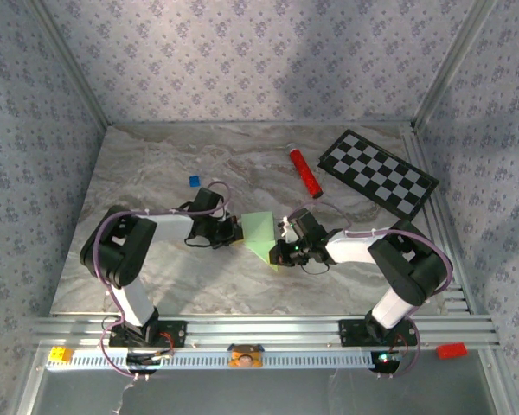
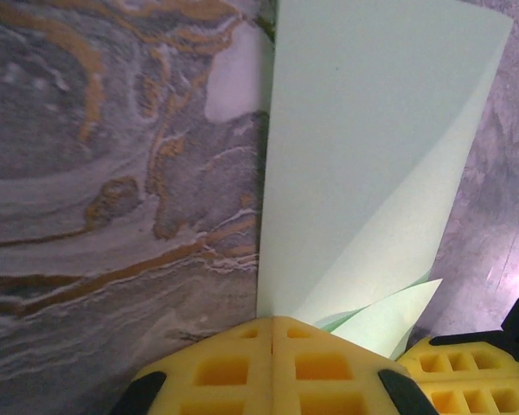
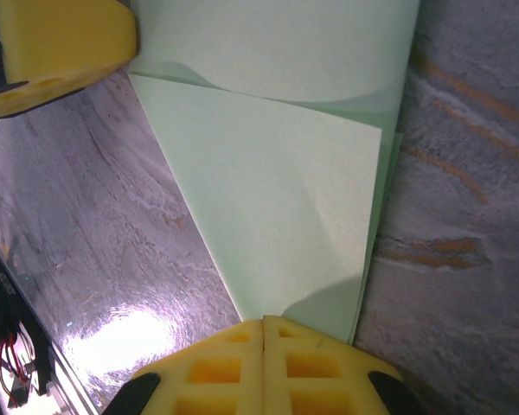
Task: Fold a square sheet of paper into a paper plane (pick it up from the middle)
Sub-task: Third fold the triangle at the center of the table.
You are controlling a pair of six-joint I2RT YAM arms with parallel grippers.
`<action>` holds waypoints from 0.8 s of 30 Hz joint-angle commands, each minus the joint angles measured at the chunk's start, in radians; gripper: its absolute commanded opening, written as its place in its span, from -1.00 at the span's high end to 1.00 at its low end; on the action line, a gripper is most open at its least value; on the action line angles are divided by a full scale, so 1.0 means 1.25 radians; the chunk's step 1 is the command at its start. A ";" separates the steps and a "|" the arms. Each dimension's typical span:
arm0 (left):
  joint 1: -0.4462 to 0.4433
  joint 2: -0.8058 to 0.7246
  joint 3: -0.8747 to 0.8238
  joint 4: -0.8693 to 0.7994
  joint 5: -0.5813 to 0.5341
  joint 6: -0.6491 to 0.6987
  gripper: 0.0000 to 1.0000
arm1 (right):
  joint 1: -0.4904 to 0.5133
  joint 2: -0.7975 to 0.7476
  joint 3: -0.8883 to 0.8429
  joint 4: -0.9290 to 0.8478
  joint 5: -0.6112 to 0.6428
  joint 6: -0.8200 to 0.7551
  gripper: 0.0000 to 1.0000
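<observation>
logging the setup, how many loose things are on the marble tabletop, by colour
pale green folded paper sheet: 1
red cylindrical tube: 1
tiny blue square: 1
flat black-and-white checkerboard: 1
total: 4

Red cylindrical tube (image 1: 304,170) lying on grey marble-patterned tabletop (image 1: 156,164), just left of black-and-white checkerboard panel (image 1: 378,171). Small blue square (image 1: 193,181), possibly block, well apart to left.
</observation>
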 commanded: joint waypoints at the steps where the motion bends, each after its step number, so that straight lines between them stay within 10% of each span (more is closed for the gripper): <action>1: 0.028 -0.025 0.007 -0.073 -0.086 0.021 0.95 | -0.001 0.018 -0.028 -0.118 0.044 -0.019 1.00; 24: -0.077 -0.016 0.052 -0.010 0.021 -0.011 0.86 | -0.002 0.021 -0.011 -0.122 0.046 -0.018 1.00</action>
